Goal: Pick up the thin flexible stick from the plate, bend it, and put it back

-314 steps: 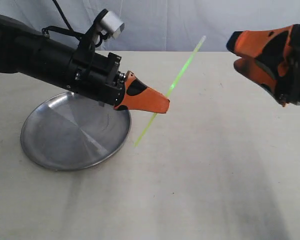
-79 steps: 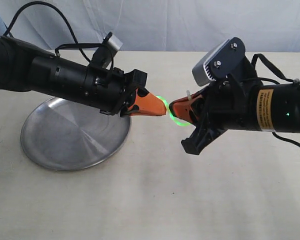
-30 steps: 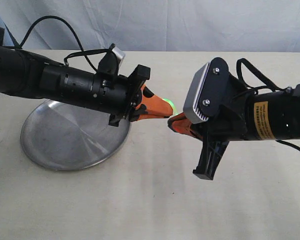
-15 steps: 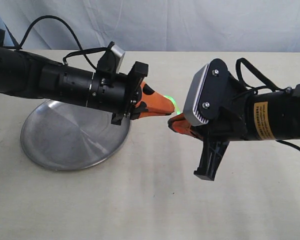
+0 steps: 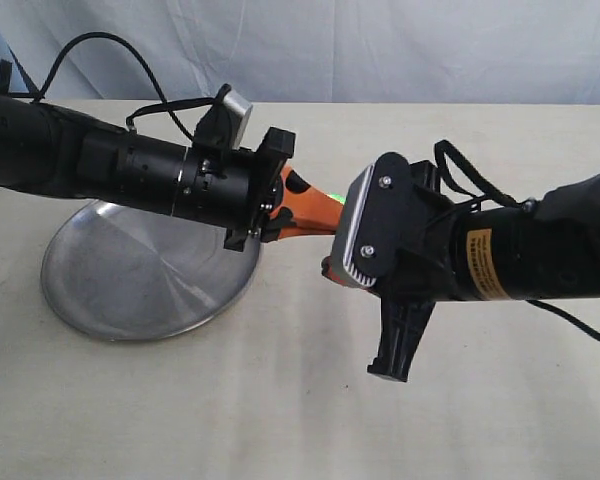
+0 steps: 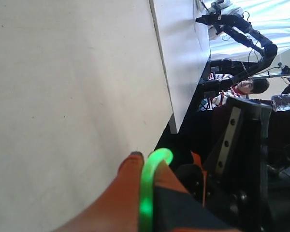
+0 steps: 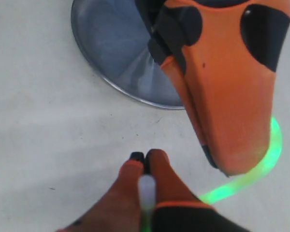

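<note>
2 claws clamp the stick (image 7: 237,184): left gripper (image 6: 146,166) and right gripper (image 7: 146,159), nose to nose, bow it tightly near the plate (image 5: 100,310). Any further closing should go slowly, lest it kink.

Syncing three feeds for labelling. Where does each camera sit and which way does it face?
Exterior: off the arms, looking down across the table at both arms and the plate.
Left wrist: behind the left gripper, facing over it toward the table edge.
Right wrist: behind the right gripper, facing down at the plate and left gripper.
Shared: both wrist views show the bent stick.
</note>
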Controlling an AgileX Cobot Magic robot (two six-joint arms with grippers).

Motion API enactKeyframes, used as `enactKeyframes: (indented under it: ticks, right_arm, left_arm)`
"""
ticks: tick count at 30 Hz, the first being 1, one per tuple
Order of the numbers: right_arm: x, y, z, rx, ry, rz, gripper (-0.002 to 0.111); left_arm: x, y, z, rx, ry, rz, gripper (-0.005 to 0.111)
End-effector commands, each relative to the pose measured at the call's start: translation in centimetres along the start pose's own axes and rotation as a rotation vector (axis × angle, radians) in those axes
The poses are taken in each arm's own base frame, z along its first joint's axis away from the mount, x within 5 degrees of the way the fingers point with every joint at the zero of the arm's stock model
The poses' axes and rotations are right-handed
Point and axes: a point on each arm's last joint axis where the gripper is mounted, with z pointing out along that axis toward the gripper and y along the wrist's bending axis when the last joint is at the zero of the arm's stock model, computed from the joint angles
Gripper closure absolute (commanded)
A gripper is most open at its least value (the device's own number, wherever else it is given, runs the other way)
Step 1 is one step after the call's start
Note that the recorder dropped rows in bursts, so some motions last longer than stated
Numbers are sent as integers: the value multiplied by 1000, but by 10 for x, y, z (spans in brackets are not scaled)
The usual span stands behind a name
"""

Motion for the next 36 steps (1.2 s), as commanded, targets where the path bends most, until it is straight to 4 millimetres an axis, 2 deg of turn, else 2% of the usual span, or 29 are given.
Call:
enactKeyframes:
  ticks: [1, 14, 22, 28, 30, 32, 36]
  right_arm:
    - [5, 4, 7, 35, 63, -30, 109]
    - [13, -12, 4, 210, 169, -53, 109]
    - [13, -12, 4, 209, 170, -65, 109]
    - [12, -9, 5, 186, 155, -61, 109]
    - [11, -9, 5, 181, 140, 0, 109]
    - [9, -9, 2, 198, 112, 124, 109]
    - [-5, -5, -5, 141, -25, 316, 109]
  left_arm:
    - [-1, -18, -2, 144, 9, -4, 107]
    - [-1, -19, -2, 161, 13, -10, 107]
    - [-3, -16, -2, 129, -6, -35, 107]
    - [-11, -5, -2, 15, -88, -75, 107]
    - [-20, 4, -10, -60, -160, -79, 107]
    - [-30, 16, -27, -124, -228, -77, 107]
    - [-43, 18, -65, -74, -285, -45, 107]
